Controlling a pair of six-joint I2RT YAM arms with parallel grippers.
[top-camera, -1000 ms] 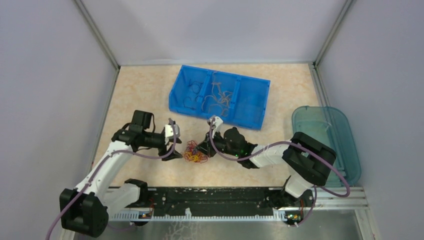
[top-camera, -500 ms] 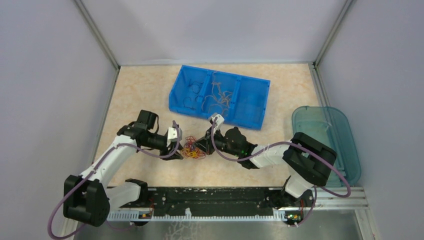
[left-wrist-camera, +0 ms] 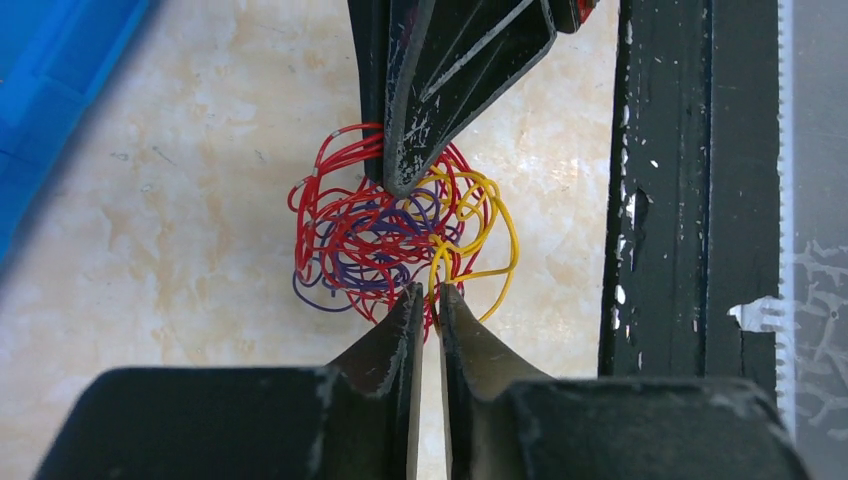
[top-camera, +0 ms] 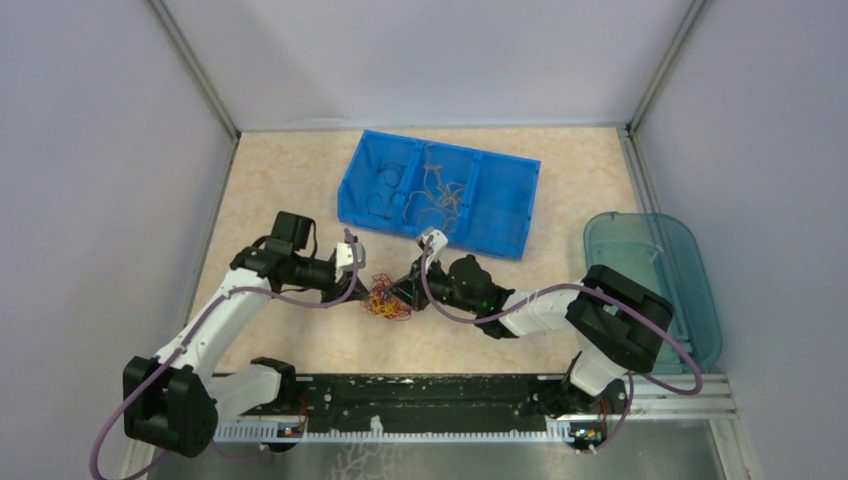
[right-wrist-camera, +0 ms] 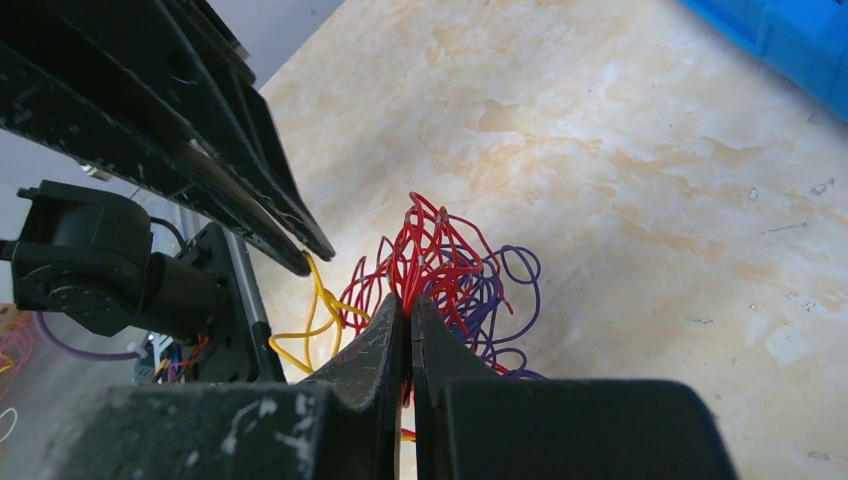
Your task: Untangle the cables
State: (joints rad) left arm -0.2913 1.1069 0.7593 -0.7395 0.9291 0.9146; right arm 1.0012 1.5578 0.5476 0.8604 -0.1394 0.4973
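Nearest to the arm bases runs the black rail (top-camera: 430, 400), and I can read no brand, label or writing on it, nor anywhere else in the views. Just beyond it, above the table (top-camera: 290, 180), the cables (left-wrist-camera: 370, 235) hang as one tight ball of red, yellow and purple wire between the two grippers. The left gripper (left-wrist-camera: 424, 298) meets the ball from its side with the jaws nearly together, only a narrow slit between them, and it seems to pinch a yellow strand at the edge. The right gripper (right-wrist-camera: 408, 305) is closed on a bunch of red strands on the opposite side. So both arms have a hold, and I judge that the pulling apart is just about to begin. The ball itself is not yet undone; many loops cross each other. Farther back stands the bin (top-camera: 510, 200). Some loose strands (top-camera: 435, 195) lie in its middle part and a few dark ones in its left part, while the right part looks bare. I take this to mean that some of the work is done, but most is not. To the right is a teal tub (top-camera: 650, 270).
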